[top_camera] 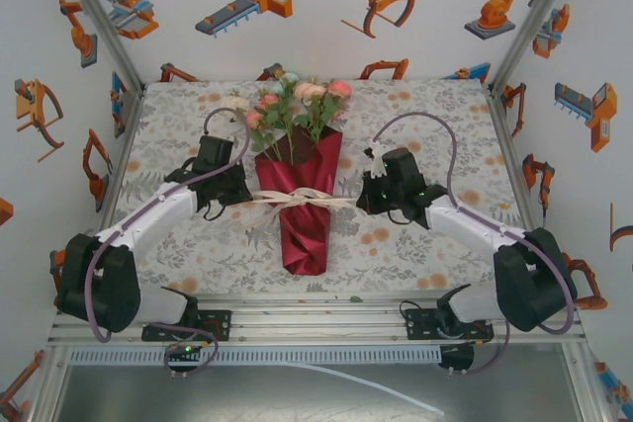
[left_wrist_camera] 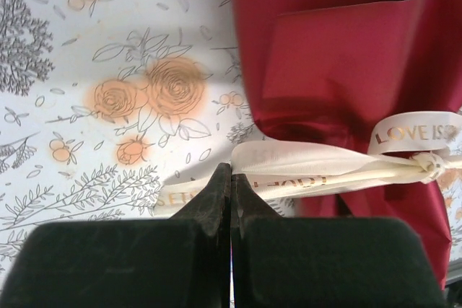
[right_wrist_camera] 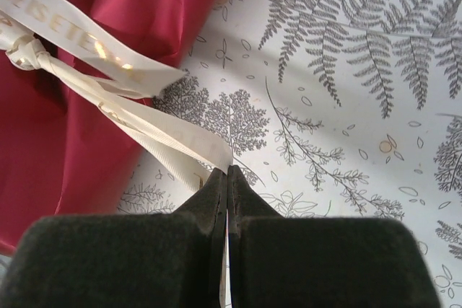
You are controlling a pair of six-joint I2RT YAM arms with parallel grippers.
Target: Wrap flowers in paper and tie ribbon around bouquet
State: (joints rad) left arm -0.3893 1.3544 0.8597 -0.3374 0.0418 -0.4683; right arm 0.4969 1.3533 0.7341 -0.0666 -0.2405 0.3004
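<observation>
Tabletop (top_camera: pixel 415 244) centre: bouquet (top_camera: pixel 297 170) laid flat, roses (top_camera: pixel 302 96) toward far edge, burgundy paper cone (top_camera: pixel 302 234) around stems | cream ribbon (top_camera: pixel 297 199) knotted across cone's waist, tails out both sides | left fingers (left_wrist_camera: pixel 215 196) pressed together at left tail, grip unclear | right fingers (right_wrist_camera: pixel 215 191) clamped on right tail's end

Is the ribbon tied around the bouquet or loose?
Tied. The ribbon cinches the paper at its waist, with a knot at the middle; how tight, cannot tell.
</observation>
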